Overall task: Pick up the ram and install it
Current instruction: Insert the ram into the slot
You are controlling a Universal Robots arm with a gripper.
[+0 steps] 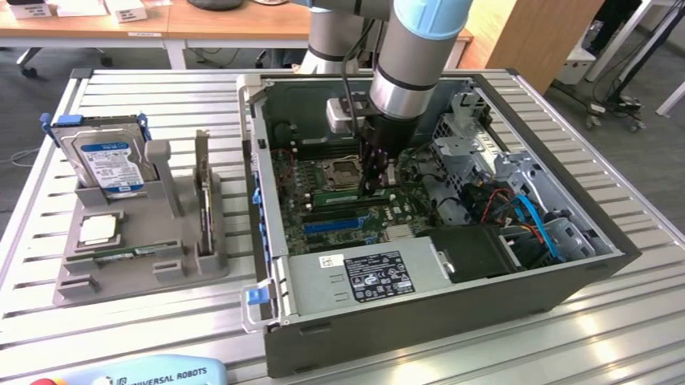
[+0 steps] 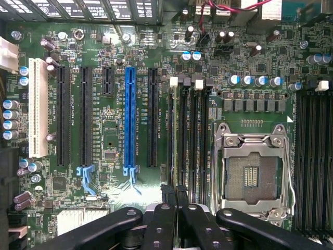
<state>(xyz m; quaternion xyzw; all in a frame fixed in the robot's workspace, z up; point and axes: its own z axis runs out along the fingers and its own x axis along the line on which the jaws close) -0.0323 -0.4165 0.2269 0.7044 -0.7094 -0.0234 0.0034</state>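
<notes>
In the exterior view, a slatted metal worktop (image 1: 599, 337) is carrying an open computer case (image 1: 428, 321), and wooden desks (image 1: 214, 24) are standing behind it. Toward the worktop's edge on the exterior view's left, a grey holder (image 1: 139, 273) is keeping a hard drive (image 1: 105, 160) and a processor chip (image 1: 99, 230). The arm (image 1: 418, 56) is reaching into the case, its gripper (image 1: 377, 180) hanging over the motherboard (image 1: 321, 200).

In the wrist view, the jaws are pressing nearly together, pinching what looks like the ram (image 2: 175, 191) edge-on above the memory slots (image 2: 192, 135), between a blue expansion slot (image 2: 130, 120) and the empty processor socket (image 2: 252, 174).
</notes>
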